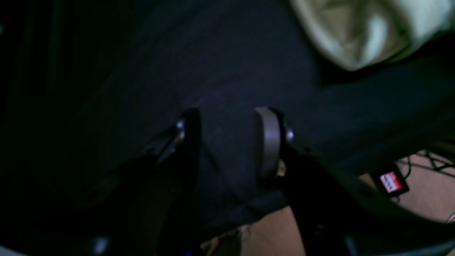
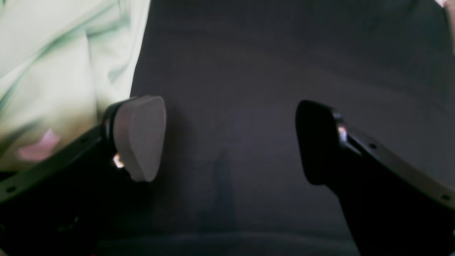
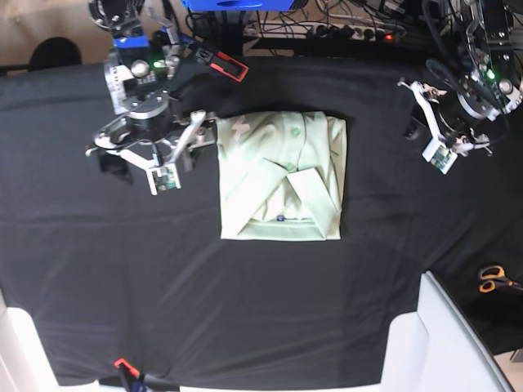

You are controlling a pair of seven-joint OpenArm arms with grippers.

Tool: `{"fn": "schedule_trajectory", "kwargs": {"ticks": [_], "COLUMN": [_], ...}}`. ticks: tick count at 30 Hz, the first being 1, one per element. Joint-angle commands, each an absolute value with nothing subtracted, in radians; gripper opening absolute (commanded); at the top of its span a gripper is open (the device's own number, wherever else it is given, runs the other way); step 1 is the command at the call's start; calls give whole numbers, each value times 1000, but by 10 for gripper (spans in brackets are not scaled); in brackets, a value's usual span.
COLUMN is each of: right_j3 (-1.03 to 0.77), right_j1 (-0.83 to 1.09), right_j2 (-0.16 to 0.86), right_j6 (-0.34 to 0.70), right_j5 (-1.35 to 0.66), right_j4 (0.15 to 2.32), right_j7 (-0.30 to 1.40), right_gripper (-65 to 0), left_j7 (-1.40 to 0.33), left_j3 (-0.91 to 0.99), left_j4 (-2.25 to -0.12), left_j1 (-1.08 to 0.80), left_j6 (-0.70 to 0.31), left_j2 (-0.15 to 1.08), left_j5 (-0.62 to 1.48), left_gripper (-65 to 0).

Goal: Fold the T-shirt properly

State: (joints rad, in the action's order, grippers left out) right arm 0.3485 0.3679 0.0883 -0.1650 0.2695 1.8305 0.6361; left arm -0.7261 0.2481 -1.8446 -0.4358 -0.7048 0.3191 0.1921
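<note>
T-shirt (image 3: pixel 282 175) is lying as a neat rectangle at the middle of the worktop (image 3: pixel 245 302), toward the far edge, collar and blue label facing up; the fold looks essentially finished. Right hand (image 3: pixel 160 160) is hanging just beside the shirt, fingers spread wide, grasping nothing. Left hand (image 3: pixel 433 135) is sitting well apart near the far corner, partly parted and empty, apparently keeping clear.
</note>
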Motion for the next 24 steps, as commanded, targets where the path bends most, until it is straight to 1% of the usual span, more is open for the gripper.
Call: {"fn": "schedule_trajectory", "kwargs": {"ticks": [1,3,4,5,8,9,12,15,20,24], "right_j3": [334,297,278,255,168,156,139,145,140,101], "right_j1": [380,397,404,415,455,469,521,584,639,671], "right_j2": [105,128,133,133,128,128,130,130,105,90], "right_j6": [-173,-173,-173,-173,-173,-173,-173,-173,-173,-173], "right_j5": [282,282,282,282,282,282,282,282,280,280], "right_j4": [1851,1851,1851,1851,1853,1853,1860,1865,1859,1865], "right_j7": [607,576,559,544,506,498,470,437,371,372], "right_gripper": [-151,-247,-308,-370,-612,-650,-633,-647,-647,-647], "left_j7": [-685,-648,-631,-615,-526,-495,-394,-255,1,156], "left_j3": [257,259,259,262,280,275,278,289,412,470], "left_j4": [-1857,-1840,-1822,-1797,-1724,-1712,-1676,-1575,-1371,-1371], "left_j1": [-441,-444,-444,-443,-441,-446,-489,-547,-582,-647], "left_j6": [-698,-698,-698,-698,-698,-698,-698,-698,-698,-698], "left_j2": [332,332,334,337,331,326,305,309,305,272], "left_j5": [200,200,200,196,87,42,-108,-217,-220,-220], "left_gripper": [-465,-623,-650,-650,-650,-650,-650,-650,-650,-650]}}
